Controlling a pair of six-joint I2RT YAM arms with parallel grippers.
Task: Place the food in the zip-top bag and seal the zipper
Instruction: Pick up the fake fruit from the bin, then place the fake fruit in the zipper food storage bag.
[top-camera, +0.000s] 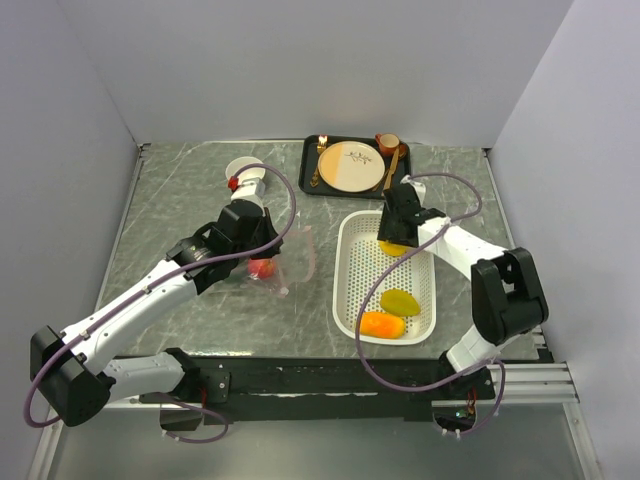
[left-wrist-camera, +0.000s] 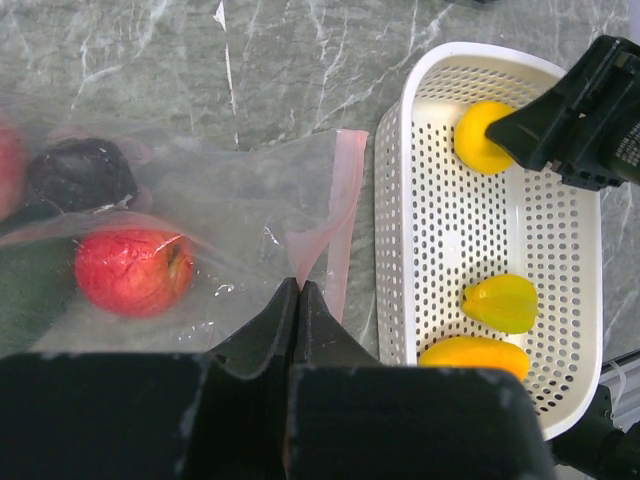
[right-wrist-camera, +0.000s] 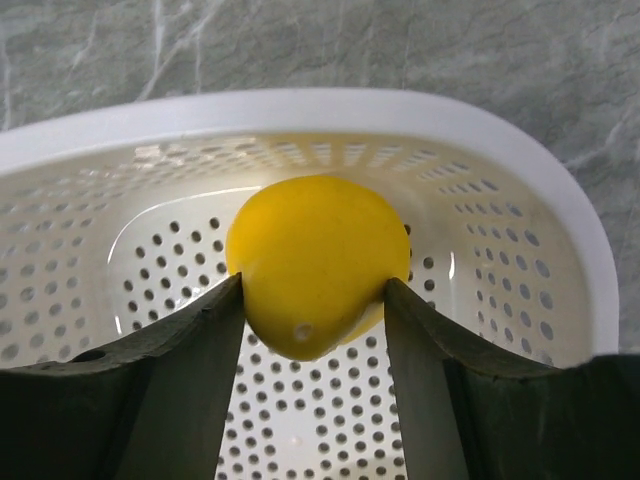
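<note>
The clear zip-top bag (left-wrist-camera: 230, 200) lies left of the white basket (left-wrist-camera: 392, 200). Its pink zipper (left-wrist-camera: 345, 200) is folded at the mouth. My left gripper (left-wrist-camera: 299, 285) is shut on the bag's mouth edge by the zipper. Inside the bag are a red fruit (left-wrist-camera: 132, 270), a dark avocado (left-wrist-camera: 80, 175) and something green (left-wrist-camera: 30, 290). In the basket (right-wrist-camera: 300, 105), my right gripper (right-wrist-camera: 313, 290) has both fingers pressed on a yellow fruit (right-wrist-camera: 315, 260). A yellow-green piece (top-camera: 400, 301) and an orange piece (top-camera: 382, 325) lie at the basket's near end.
A black tray (top-camera: 312, 150) with a plate, cutlery and a cup stands at the back, just beyond the basket (top-camera: 345, 290). A small white cup (top-camera: 243, 170) stands at the back left, behind the left arm.
</note>
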